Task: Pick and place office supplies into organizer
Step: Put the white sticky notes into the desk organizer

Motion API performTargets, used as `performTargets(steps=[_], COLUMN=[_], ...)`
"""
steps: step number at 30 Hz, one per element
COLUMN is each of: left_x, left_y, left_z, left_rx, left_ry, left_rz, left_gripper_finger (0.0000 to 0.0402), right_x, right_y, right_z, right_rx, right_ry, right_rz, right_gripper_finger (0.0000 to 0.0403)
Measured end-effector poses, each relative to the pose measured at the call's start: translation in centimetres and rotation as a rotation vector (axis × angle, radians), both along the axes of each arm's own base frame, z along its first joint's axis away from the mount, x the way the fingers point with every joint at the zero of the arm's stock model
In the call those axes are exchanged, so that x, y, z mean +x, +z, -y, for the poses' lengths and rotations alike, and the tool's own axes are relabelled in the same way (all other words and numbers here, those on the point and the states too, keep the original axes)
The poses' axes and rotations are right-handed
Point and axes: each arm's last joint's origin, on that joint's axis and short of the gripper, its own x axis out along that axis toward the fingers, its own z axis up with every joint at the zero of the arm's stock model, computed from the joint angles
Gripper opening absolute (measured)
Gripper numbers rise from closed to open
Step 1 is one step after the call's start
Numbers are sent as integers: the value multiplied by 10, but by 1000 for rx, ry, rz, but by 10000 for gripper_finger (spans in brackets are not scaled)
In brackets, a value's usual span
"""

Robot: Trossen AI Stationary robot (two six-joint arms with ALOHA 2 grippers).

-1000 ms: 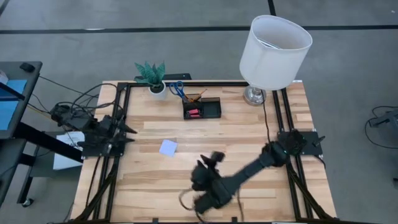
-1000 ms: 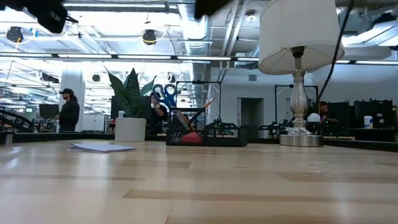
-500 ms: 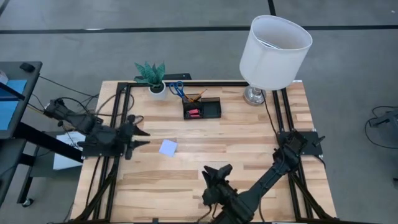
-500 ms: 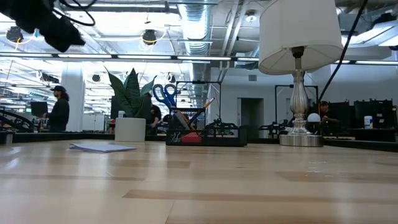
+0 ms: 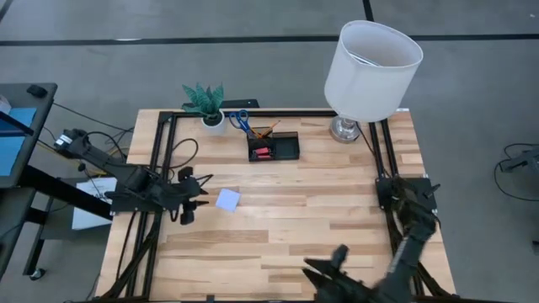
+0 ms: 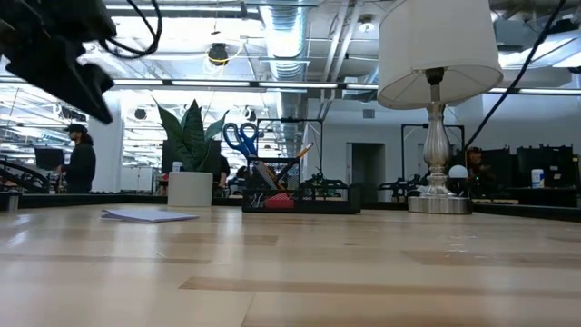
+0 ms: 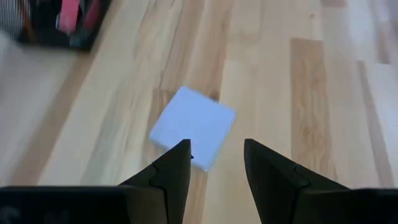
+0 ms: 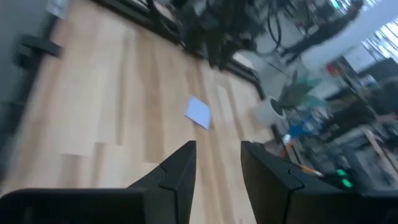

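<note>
A pale lavender note pad (image 5: 227, 199) lies flat on the wooden table, left of the middle. My left gripper (image 5: 196, 197) hovers just to its left, open and slanting down at it. In the left wrist view the pad (image 7: 194, 127) lies ahead of the empty fingers (image 7: 216, 152). The black organizer (image 5: 274, 147) stands at the far middle. Blue-handled scissors (image 5: 239, 120) and an orange pen (image 5: 268, 130) stand in its cup section, and pink-red pieces (image 5: 263, 152) lie in its tray. My right gripper (image 5: 324, 268) is raised near the table's near edge, open and empty (image 8: 217, 152).
A white pot with a green plant (image 5: 205, 103) stands at the far left, beside the organizer. A lamp with a large white shade (image 5: 370, 67) stands at the far right. Black frame rails (image 5: 160, 168) run along the table's left, far and right sides.
My left gripper has moved toward the table's right, down toward the note pad, and has tipped to point downward. My right gripper has risen and drawn back toward the near edge and to the right. The note pad has stayed in place.
</note>
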Motion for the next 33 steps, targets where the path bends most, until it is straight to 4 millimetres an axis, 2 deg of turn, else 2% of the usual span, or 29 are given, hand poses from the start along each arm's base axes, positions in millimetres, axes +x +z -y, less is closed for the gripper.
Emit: performTargets(steps=[5,10,17,26,33], left_x=[3,10,27,60,64], left_y=[-12,-24,-43,-65,-83], left_z=[1,3,5,17,20], left_rx=[-53,-62,-97,-167,-160], left_ry=[151,263,413,465,513], left_rz=[-89,-146,-201,-106,-165], left_gripper_finger=[142,143,167,187,187], right_x=[-41,-67,-94,-129,-150], right_y=[18,25,25,25,25], right_z=[-16,-26,-38,-52,-58], right_rx=[23,-7,-52,-37,-21], right_ry=[98,183,279,373,418], right_rz=[53,62,40,21,29], right_gripper_finger=[118,118,118,118,118])
